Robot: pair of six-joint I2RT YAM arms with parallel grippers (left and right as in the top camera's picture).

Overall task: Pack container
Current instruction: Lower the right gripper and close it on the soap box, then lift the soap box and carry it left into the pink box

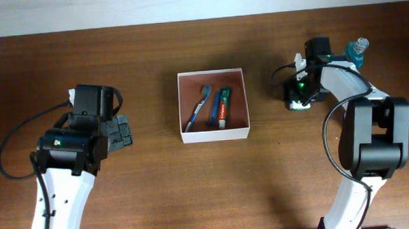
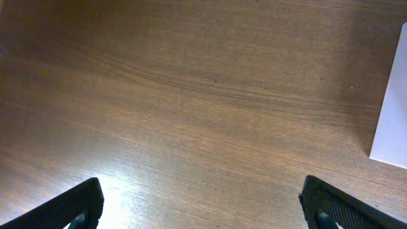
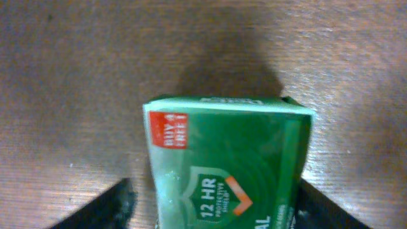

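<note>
Inside container [image 1: 215, 135]: one toothbrush [image 1: 199, 110], one toothpaste [image 1: 221, 106], one blue item

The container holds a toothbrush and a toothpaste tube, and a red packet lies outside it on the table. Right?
No: the packet is green, not red, as the right wrist view shows. The container does hold the toothbrush and toothpaste tube.

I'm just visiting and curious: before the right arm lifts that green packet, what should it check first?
1. Is packet inside right tool? ok.
2. Is the grip on it firm? cannot tell.
3. Does container have free floor beside toothbrush and toothpaste? ok.
4. Is left tool open, away from container? ok.
5. Is bottle clear of right arm? cannot tell.
</note>
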